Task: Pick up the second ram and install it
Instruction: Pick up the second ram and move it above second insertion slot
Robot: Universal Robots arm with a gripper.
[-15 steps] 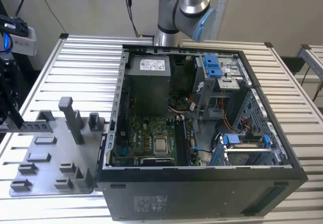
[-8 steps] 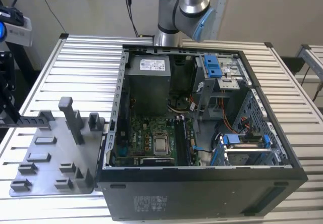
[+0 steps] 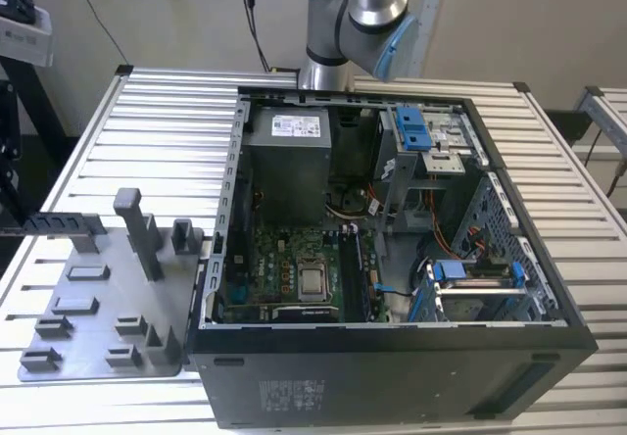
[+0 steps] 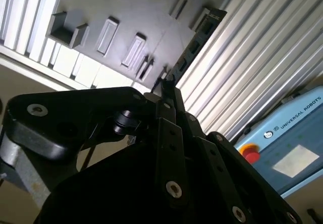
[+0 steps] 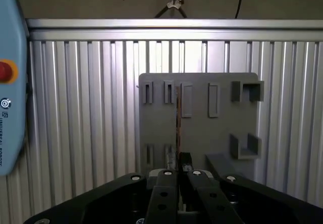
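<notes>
The second ram [image 3: 64, 224] is a thin dark stick held in my gripper above the grey holder [image 3: 98, 308], at its far corner on the exterior view's left. In both wrist views my gripper [image 5: 179, 176] [image 4: 165, 90] is well above the holder [image 5: 222, 128] and holding the ram. Its fingers lie side by side, shut, with the ram between them. The ram [image 5: 177, 123] [image 4: 194, 45] runs straight out from the fingertips, in line with them. The open PC case [image 3: 392, 366] shows its motherboard [image 3: 284, 268].
My arm [image 3: 362, 14] rises behind the case. Tall upright pegs [image 3: 137, 229] stand on the holder close to the ram. A blue control pendant [image 5: 10, 108] [image 4: 282, 153] lies on the slatted aluminium table [image 3: 167, 131] beside the holder.
</notes>
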